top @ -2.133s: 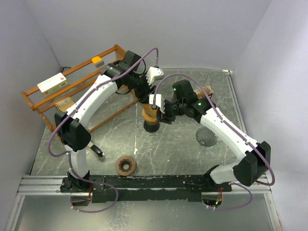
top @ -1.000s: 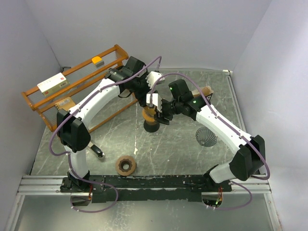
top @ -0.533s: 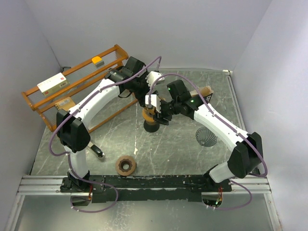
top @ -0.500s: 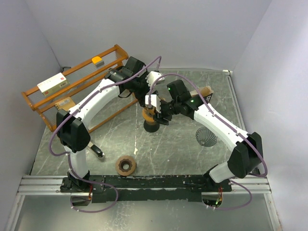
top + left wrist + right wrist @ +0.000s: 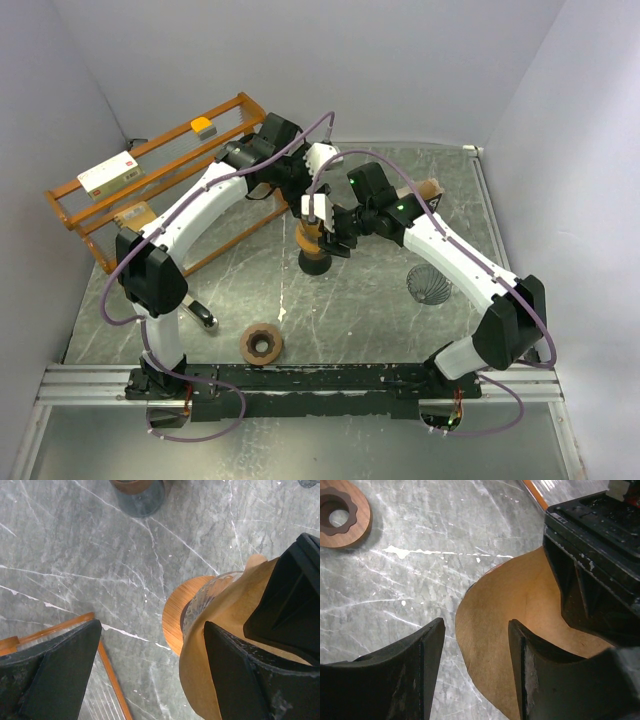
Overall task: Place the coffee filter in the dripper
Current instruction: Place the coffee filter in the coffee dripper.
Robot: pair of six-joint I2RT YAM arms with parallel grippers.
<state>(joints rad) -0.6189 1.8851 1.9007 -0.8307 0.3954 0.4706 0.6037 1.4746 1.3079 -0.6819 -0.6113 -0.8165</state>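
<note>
The brown paper coffee filter (image 5: 520, 620) sits opened in the glass dripper, which has a wooden collar (image 5: 172, 615) and stands mid-table (image 5: 314, 248). The filter also shows in the left wrist view (image 5: 225, 630). My left gripper (image 5: 152, 630) is open wide just above the dripper, its right finger (image 5: 240, 680) over the filter's inside. My right gripper (image 5: 476, 630) is open and straddles the filter's near rim, with one finger (image 5: 545, 680) over the paper and the other over the table. Both grippers meet above the dripper (image 5: 318, 215).
An orange wooden rack (image 5: 150, 190) with small boxes stands at the back left. A wooden ring (image 5: 262, 343) lies near the front. A wire cone holder (image 5: 430, 283) stands at the right. A glass vessel (image 5: 137, 495) sits close to the dripper. A metal handle (image 5: 200, 315) lies at the left.
My right gripper has barely moved and stays over the dripper beside the left gripper. In the last half second both arms have shifted only slightly.
</note>
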